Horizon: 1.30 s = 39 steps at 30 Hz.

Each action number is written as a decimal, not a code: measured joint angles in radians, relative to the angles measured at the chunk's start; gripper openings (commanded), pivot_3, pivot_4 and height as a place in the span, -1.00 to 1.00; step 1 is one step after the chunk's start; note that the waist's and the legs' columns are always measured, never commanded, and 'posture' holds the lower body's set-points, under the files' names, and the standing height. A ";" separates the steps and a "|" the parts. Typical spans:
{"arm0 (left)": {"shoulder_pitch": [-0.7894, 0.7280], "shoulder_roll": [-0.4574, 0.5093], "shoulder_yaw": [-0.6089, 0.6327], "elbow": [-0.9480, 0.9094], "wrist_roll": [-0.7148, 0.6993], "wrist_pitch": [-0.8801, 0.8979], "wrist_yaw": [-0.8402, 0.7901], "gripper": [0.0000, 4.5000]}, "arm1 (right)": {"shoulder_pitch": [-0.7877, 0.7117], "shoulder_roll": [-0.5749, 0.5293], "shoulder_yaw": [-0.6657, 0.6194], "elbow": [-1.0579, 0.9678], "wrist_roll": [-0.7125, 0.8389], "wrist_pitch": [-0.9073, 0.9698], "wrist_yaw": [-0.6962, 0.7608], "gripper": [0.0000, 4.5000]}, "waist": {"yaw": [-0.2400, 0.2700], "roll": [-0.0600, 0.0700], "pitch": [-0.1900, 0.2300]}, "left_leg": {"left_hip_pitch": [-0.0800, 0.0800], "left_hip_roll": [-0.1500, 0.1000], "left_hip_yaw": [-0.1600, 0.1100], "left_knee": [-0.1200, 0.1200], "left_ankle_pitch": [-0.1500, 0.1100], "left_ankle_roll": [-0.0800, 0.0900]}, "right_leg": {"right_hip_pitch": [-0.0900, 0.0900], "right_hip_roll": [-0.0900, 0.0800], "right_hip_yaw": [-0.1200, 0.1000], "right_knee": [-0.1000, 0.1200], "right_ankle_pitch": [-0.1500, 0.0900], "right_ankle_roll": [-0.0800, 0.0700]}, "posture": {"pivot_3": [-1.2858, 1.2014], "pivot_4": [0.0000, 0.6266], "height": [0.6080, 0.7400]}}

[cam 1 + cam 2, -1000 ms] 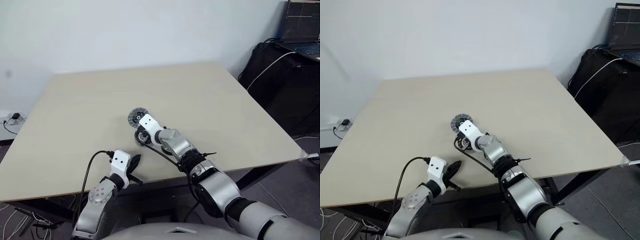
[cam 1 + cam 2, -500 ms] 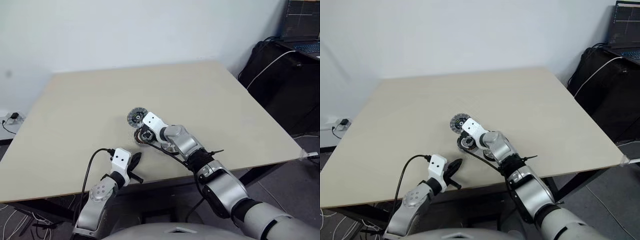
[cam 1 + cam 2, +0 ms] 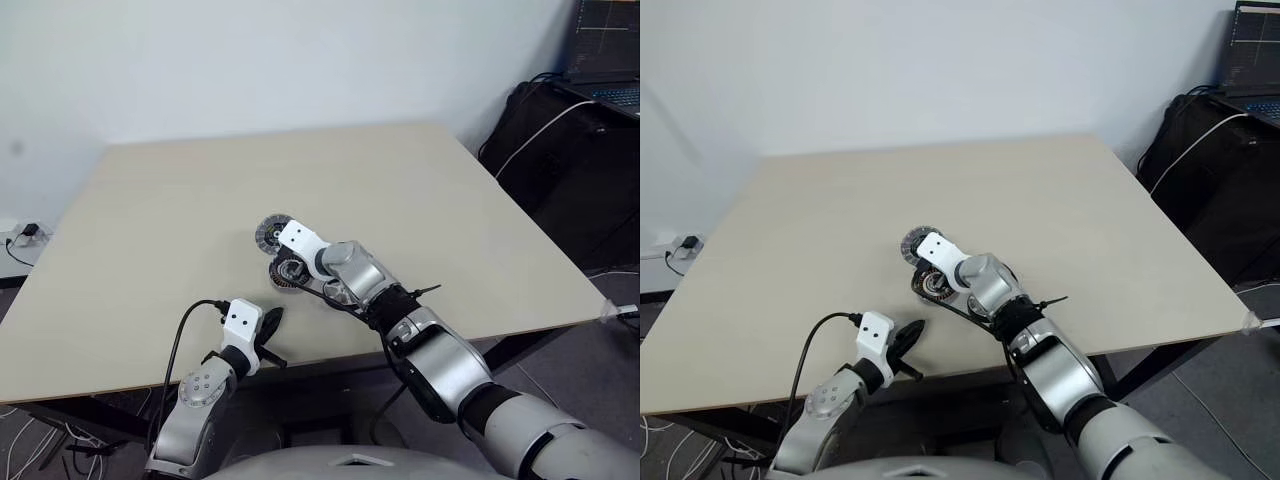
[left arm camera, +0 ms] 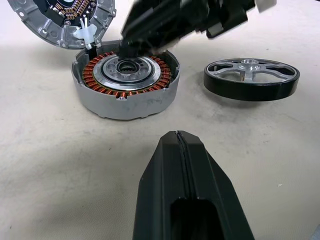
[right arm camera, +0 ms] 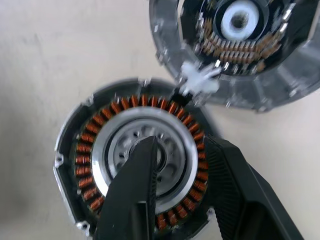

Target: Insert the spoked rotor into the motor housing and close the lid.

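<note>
Beige table (image 3: pixel 150 220): right tool (image 5: pixel 180 165), parted, hides part of the motor housing (image 4: pixel 125 82); left tool (image 4: pixel 185 190) clenched.

In the head views the right gripper (image 3: pixel 287 268) covers part of the motor housing (image 4: pixel 125 80), and the spoked rotor (image 4: pixel 251 79) sits partly behind the arm, its rim and spokes still to be made out. In the left wrist view the lid (image 4: pixel 61 20) is cut off by the picture's edge, and the right gripper above the housing is blurred (its fingertips cannot be read there). In the right wrist view the lid's far part runs out of the picture.
</note>
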 measured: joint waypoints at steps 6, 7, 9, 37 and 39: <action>0.007 -0.006 0.001 0.002 0.000 -0.008 0.000 -1.00 | -0.014 0.000 0.021 0.022 -0.013 0.005 0.014 -0.31 | 0.000 0.000 0.000 | 0.000 0.000 0.000 0.000 0.000 0.000 | 0.000 0.000 0.000 0.000 0.000 0.000 | 0.03 -1.00 1.00; 0.007 -0.008 0.001 0.003 0.000 -0.012 0.000 -1.00 | -0.016 0.000 0.022 0.025 -0.017 0.006 0.013 -0.31 | 0.000 0.000 0.000 | 0.000 0.000 0.000 0.000 0.000 0.000 | 0.000 0.000 0.000 0.000 0.000 0.000 | 0.03 -1.00 1.00; 0.006 -0.009 0.001 0.005 0.000 -0.014 0.000 -1.00 | -0.018 0.002 0.022 0.029 -0.020 0.006 0.012 -0.31 | 0.000 0.000 0.000 | 0.000 0.000 0.000 0.000 0.000 0.000 | 0.000 0.000 -0.001 0.000 0.000 0.000 | 0.03 -1.00 1.00; -0.006 -0.015 0.007 0.022 0.000 -0.015 -0.001 -1.00 | -0.031 -0.006 -0.017 -0.017 0.005 0.058 0.012 -0.98 | 0.000 0.000 0.000 | 0.000 0.000 -0.002 0.000 0.001 -0.002 | 0.000 0.000 -0.002 0.000 0.000 0.000 | 0.03 -1.00 1.00; -0.006 -0.015 0.005 0.022 0.000 -0.015 -0.001 -1.00 | -0.031 -0.013 -0.014 -0.024 0.004 0.065 0.020 -0.98 | 0.000 0.000 0.000 | 0.000 0.000 -0.002 0.000 0.001 -0.002 | 0.000 0.000 -0.002 0.001 0.000 0.000 | 0.03 -1.00 1.00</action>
